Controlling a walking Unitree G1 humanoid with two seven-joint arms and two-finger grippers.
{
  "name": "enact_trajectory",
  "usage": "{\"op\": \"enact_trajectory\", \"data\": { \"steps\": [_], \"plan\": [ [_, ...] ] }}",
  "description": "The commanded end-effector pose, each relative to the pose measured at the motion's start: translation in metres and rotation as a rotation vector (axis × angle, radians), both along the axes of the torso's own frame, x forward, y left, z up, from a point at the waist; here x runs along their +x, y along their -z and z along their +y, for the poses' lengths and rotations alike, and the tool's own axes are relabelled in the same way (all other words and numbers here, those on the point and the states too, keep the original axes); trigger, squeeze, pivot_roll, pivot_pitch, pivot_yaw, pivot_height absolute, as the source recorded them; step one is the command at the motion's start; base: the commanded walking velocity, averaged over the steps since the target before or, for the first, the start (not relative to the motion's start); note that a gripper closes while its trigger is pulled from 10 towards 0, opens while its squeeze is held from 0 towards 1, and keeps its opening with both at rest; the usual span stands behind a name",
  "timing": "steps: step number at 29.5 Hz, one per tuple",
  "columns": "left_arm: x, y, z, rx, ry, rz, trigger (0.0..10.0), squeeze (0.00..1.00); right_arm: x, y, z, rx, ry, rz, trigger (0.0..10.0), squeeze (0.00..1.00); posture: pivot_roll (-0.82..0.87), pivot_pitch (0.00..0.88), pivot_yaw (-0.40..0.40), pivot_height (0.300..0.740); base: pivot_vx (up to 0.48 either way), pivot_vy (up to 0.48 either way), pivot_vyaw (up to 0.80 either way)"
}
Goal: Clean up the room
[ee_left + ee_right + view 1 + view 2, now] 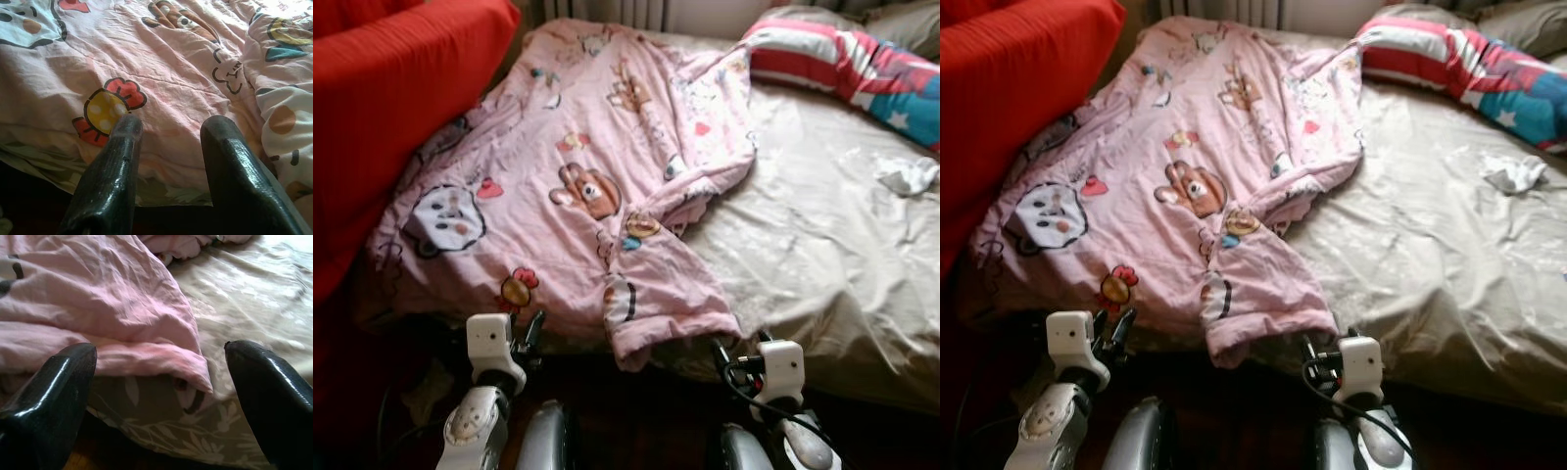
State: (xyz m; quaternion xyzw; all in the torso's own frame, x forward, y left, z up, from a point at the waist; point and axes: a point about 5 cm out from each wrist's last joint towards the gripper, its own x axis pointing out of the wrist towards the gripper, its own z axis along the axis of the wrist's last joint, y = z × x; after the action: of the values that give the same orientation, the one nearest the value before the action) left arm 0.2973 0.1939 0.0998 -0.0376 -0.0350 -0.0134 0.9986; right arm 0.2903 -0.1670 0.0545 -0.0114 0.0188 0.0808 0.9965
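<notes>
Left to right along the near edge of the bed [822, 294]: the left end effector [166, 128] hangs with fingers apart, just short of the pink duvet [578, 186] — its hem lies straight ahead of the tips, near the wrapped-candy print. The right end effector [161, 357] is spread wide too, and the duvet's folded-over corner droops directly between and just beyond its fingers. That corner looks the nearer grab, so the right arm is better placed. The duvet's long axis runs away from both, toward the curtain — crumpled onto the left half of the bed
</notes>
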Motion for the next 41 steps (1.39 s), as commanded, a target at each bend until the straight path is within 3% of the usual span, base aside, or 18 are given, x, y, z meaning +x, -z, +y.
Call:
{"op": "enact_trajectory", "data": {
  "steps": [1, 9, 30, 41],
  "plan": [
    [-0.002, 0.003, 0.001, 0.019, -0.002, 0.018, 10.0, 0.0, -0.006, 0.009, -0.005, 0.012, 0.017, 0.031, 10.0, 0.0, 0.08, 0.242, -0.037, 0.568, 0.0, 0.0, 0.0],
    [-0.001, 0.003, 0.002, 0.024, 0.001, 0.017, 10.0, 0.0, -0.005, 0.007, -0.001, -0.009, -0.004, 0.012, 10.0, 0.0, 0.08, 0.235, -0.033, 0.568, 0.0, 0.0, 0.0],
    [-0.001, 0.002, 0.001, 0.04, 0.01, 0.016, 10.0, 0.0, -0.004, 0.007, -0.003, 0.011, 0.025, 0.002, 10.0, 0.0, 0.09, 0.244, -0.031, 0.568, 0.276, 0.0, 0.08],
    [-0.001, 0.001, 0.002, 0.038, 0.006, 0.013, 10.0, 0.0, -0.005, 0.018, -0.016, -0.09, 0.087, 0.082, 10.0, 0.0, 0.09, 0.254, -0.032, 0.568, 0.151, 0.0, 0.0]
  ]
}}
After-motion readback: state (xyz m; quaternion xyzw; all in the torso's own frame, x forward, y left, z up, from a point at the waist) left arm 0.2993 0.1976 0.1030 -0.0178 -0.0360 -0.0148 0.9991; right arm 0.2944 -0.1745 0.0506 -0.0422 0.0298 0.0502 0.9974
